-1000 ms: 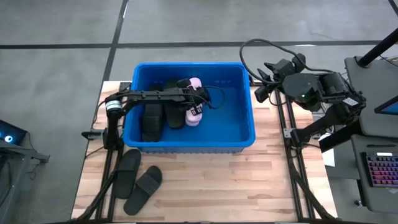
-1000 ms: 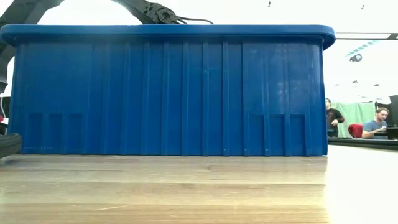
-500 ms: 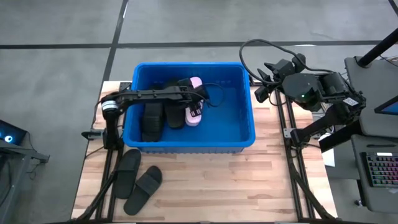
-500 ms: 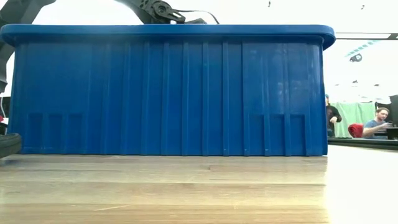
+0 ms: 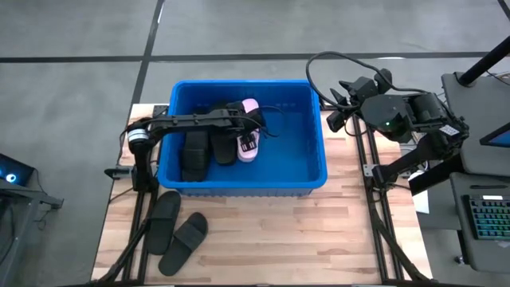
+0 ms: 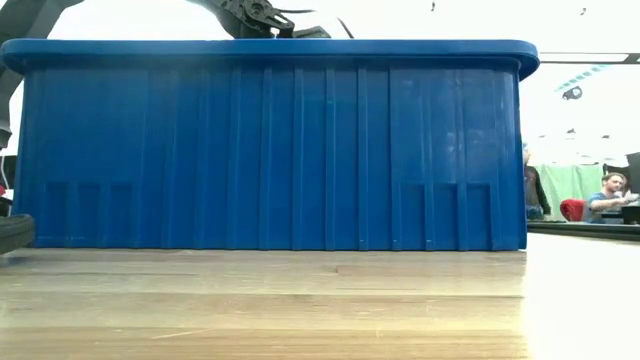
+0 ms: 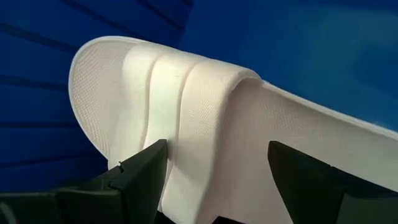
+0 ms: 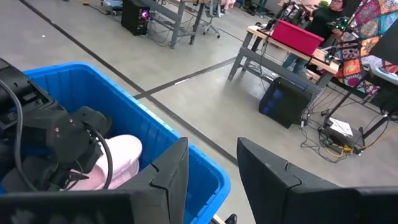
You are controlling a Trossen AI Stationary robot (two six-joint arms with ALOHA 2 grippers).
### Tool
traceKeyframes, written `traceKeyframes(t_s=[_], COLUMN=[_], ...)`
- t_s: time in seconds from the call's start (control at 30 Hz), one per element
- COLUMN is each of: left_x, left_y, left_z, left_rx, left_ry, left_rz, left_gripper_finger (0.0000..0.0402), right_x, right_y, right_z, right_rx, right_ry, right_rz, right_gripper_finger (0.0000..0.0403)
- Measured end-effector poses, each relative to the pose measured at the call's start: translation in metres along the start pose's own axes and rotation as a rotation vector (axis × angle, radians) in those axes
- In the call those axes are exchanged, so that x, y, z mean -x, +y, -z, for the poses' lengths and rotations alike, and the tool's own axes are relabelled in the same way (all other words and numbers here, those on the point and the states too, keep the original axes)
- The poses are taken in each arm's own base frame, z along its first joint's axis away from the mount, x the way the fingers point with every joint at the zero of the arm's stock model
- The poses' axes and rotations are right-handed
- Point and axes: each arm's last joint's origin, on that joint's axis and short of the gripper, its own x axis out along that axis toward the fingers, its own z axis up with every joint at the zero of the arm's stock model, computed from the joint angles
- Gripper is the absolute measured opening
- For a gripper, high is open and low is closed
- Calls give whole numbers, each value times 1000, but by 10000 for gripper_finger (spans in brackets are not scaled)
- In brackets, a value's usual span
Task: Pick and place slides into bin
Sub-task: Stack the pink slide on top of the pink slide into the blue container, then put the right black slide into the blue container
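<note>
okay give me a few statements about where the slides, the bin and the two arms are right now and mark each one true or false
1. Two black slides lie on the table in front of the blue bin. True.
2. The left gripper is outside the bin. False: it reaches into the bin, at a pale pink slide.
3. The right gripper holds a black slide. False: it is empty, open, beside the bin's right rim.
4. Black slides already lie in the bin. True.
5. The bin is red. False: bright blue.
</note>
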Motion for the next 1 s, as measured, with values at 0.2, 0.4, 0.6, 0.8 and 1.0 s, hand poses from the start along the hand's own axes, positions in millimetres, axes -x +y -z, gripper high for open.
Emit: traceKeyframes(t_s=[0.2,0.4,0.6,0.8,1.0], left_x=[10,26,42,60,72], left_y=[4,10,17,25,31], left_z=[-1,-2,-1,0,0], left_rx=[12,13,27,45,58], left_ry=[-29,-81,-127,-181,-222], left_rz=[48,102,134,160,184], left_gripper_finger=[261,261,261,261,261], right_x=[0,0,0,0,0], right_y=[0,0,0,0,0], right_z=[0,0,0,0,0], right_rx=[0,0,0,1,1], right_ry=[0,0,0,0,-1], right_rz=[0,0,0,0,0], right_gripper_finger=[127,127,127,127,127])
